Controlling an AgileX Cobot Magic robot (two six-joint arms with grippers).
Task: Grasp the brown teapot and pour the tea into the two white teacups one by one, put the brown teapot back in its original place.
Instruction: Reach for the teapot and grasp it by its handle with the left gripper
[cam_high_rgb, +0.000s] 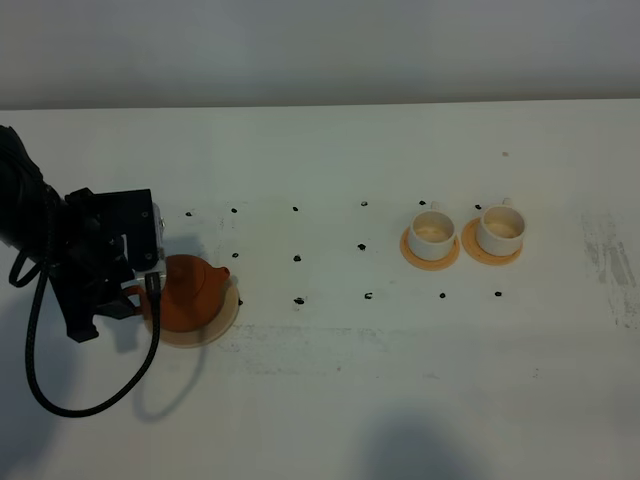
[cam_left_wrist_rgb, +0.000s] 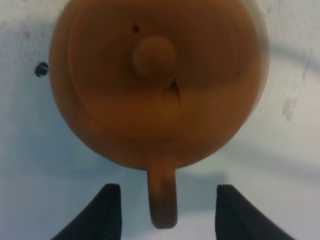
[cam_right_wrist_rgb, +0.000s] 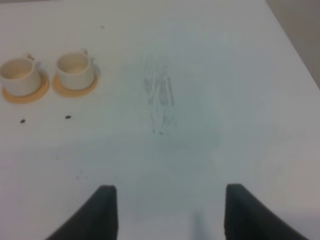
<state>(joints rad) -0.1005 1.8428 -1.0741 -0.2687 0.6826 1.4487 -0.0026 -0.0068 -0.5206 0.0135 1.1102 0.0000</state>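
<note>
The brown teapot (cam_high_rgb: 190, 292) rests upright on its original place, a pale beige coaster (cam_high_rgb: 228, 318), at the table's left. My left gripper (cam_high_rgb: 135, 300) is open at the pot's left side. In the left wrist view its fingers straddle the loop handle (cam_left_wrist_rgb: 162, 197) with a gap on each side, below the lidded teapot (cam_left_wrist_rgb: 155, 85). The two white teacups (cam_high_rgb: 432, 230) (cam_high_rgb: 500, 228) stand on orange-tan saucers to the right of the middle. No tea shows. My right gripper (cam_right_wrist_rgb: 167, 200) is open over bare table, with the teacups (cam_right_wrist_rgb: 19, 75) (cam_right_wrist_rgb: 75, 69) far off.
Small black dot marks (cam_high_rgb: 297, 258) form a grid across the table's middle. A black cable (cam_high_rgb: 60, 400) loops down from the left arm. Grey scuffs (cam_high_rgb: 610, 265) mark the right side. The right arm is outside the exterior view.
</note>
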